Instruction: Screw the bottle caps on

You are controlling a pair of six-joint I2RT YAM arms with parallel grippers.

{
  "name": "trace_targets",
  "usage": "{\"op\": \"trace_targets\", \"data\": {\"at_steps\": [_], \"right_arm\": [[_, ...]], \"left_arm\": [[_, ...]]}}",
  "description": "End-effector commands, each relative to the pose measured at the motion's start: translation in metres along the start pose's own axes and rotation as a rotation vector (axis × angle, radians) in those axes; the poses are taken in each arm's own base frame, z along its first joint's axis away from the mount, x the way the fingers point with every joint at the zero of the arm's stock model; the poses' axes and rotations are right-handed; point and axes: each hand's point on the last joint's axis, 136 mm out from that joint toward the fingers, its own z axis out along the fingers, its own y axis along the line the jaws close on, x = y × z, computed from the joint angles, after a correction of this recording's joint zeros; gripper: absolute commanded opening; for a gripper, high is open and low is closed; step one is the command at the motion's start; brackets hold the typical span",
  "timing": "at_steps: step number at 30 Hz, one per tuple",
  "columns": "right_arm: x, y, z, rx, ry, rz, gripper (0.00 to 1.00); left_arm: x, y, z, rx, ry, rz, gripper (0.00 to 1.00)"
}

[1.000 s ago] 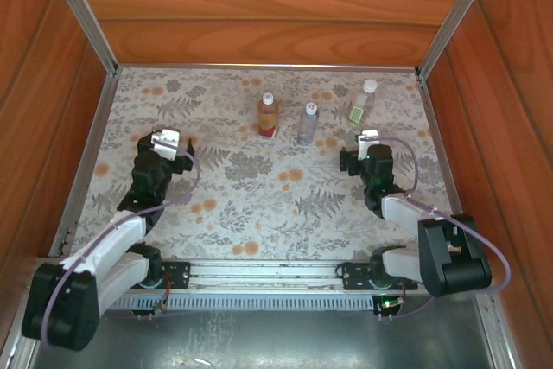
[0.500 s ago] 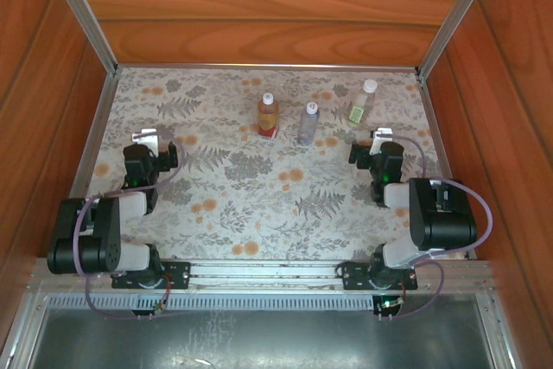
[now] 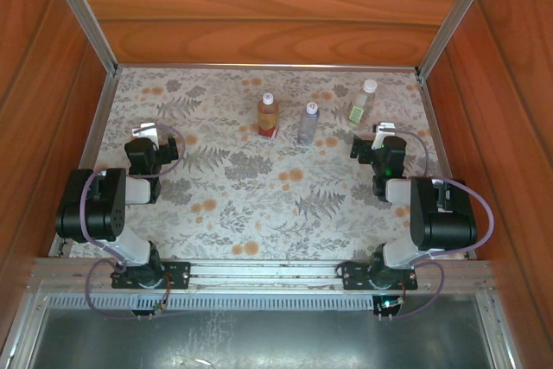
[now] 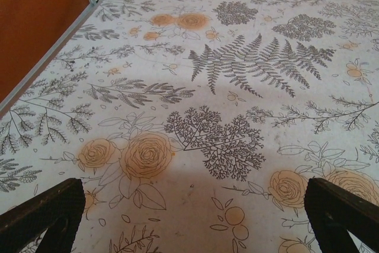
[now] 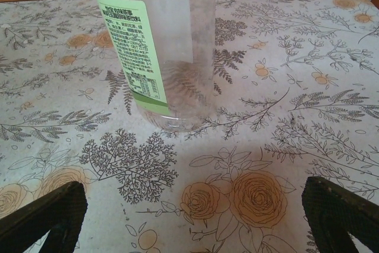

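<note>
Bottles [image 3: 308, 124] of clear plastic, upright on floral mat [image 3: 233, 213], left end effector [image 4: 192, 211] and right end effector [image 5: 195, 208] spread, empty

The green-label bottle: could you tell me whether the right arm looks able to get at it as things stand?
Probably yes. The green-label bottle stands upright just ahead of the open right hand, with only bare floral tabletop between them and nothing blocking the approach.
</note>
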Motion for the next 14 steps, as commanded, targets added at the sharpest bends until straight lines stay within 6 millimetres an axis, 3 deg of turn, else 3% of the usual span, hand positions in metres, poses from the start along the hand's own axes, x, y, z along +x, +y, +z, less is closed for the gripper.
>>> {"op": "trace_targets", "data": {"at_steps": [1,14], "right_arm": [[-0.0090,-0.0005,0.0005,-0.005,-0.018,0.015,1.00],[-0.0101,-0.0003,-0.0002,-0.005,-0.022,0.015,1.00]], "left_arm": [[-0.0136,-0.0009,0.0006,-0.005,-0.040,-0.011,1.00],[-0.0139,-0.0021,-0.0009,-0.002,-0.042,-0.012,1.00]]}}
